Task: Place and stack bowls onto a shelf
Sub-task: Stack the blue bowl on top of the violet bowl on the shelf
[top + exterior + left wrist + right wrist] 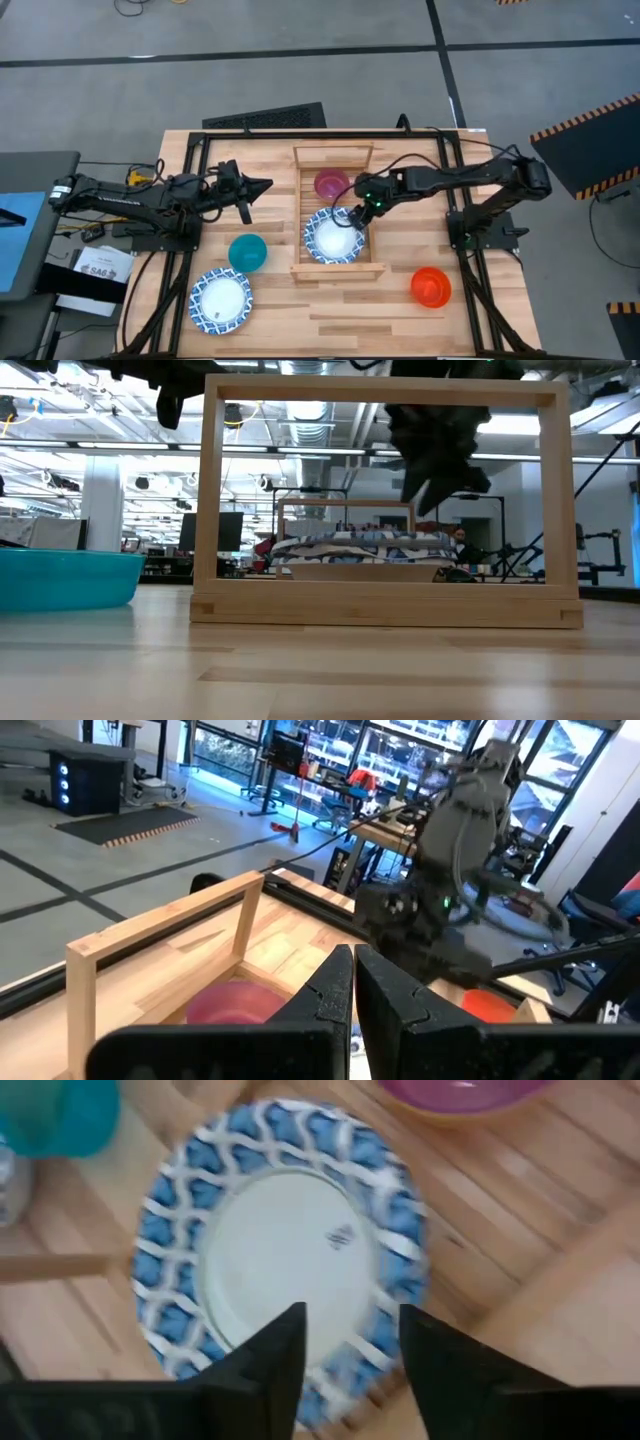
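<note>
Right gripper (356,217) open above patterned bowl (333,238) on shelf (303,215), seemingly clear.

Arms: you are looking at two dark jointed arms.
Cables: black ones are running along both.
Light: green is glowing at the right arm's wrist.

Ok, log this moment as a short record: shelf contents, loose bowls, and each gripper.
shelf: holds a purple bowl and a blue-rimmed white bowl
loose on table: teal bowl, second blue-rimmed white bowl, orange-red bowl
right gripper: over the shelf's white bowl, fingers open, holding nothing
left gripper: left of the shelf, above the table, fingers shut, holding nothing
</note>
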`<state>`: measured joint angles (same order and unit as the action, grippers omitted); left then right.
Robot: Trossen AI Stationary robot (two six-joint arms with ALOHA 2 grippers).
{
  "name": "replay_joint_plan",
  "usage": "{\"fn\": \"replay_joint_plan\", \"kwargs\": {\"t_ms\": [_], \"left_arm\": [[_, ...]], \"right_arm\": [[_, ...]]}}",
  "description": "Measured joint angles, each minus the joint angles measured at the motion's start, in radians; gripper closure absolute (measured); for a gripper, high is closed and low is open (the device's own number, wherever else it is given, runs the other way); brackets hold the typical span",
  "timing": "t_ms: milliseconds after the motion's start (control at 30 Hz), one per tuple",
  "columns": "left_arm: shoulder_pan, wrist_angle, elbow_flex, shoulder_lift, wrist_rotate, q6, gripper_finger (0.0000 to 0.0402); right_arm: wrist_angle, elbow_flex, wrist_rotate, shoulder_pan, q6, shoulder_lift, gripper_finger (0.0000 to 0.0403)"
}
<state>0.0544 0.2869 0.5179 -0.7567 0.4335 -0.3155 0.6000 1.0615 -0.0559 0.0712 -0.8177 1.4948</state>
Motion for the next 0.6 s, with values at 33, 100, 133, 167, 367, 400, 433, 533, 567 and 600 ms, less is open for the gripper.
{"fn": "replay_joint_plan", "kwargs": {"t_ms": [33, 100, 133, 167, 367, 400, 433, 533, 567, 600], "left_arm": [[0.000, -0.005, 0.000, 0.000, 0.000, 0.001, 0.0402], [0.000, -0.016, 0.000, 0.000, 0.000, 0.001, 0.0401], [0.000, -0.019, 0.000, 0.000, 0.000, 0.001, 0.0401], [0.000, -0.018, 0.000, 0.000, 0.000, 0.001, 0.0401], [0.000, -0.021, 0.000, 0.000, 0.000, 0.004, 0.0401], [0.000, -0.021, 0.000, 0.000, 0.000, 0.004, 0.0401], [0.000, -0.021, 0.000, 0.000, 0.000, 0.004, 0.0401], [0.000, -0.021, 0.000, 0.000, 0.000, 0.005, 0.0401], [0.000, -0.021, 0.000, 0.000, 0.000, 0.004, 0.0402], [0.000, -0.021, 0.000, 0.000, 0.000, 0.004, 0.0401]], "right_arm": [[0.033, 0.000, 0.000, 0.007, 0.013, -0.014, 0.0207], [0.103, 0.000, 0.000, 0.018, 0.038, -0.041, 0.0185], [0.137, 0.000, 0.001, 0.023, 0.048, -0.055, 0.0177], [0.174, 0.000, 0.001, 0.027, 0.060, -0.068, 0.0169], [0.251, -0.015, 0.050, -0.029, 0.108, -0.123, 0.0158], [0.238, -0.032, 0.065, -0.047, 0.110, -0.135, 0.0158], [0.218, -0.055, 0.075, -0.064, 0.108, -0.148, 0.0158], [0.137, -0.145, 0.079, -0.105, 0.066, -0.195, 0.0158], [0.106, -0.178, 0.080, -0.117, 0.046, -0.214, 0.0158], [0.068, -0.207, 0.081, -0.128, 0.024, -0.234, 0.0158]]}}
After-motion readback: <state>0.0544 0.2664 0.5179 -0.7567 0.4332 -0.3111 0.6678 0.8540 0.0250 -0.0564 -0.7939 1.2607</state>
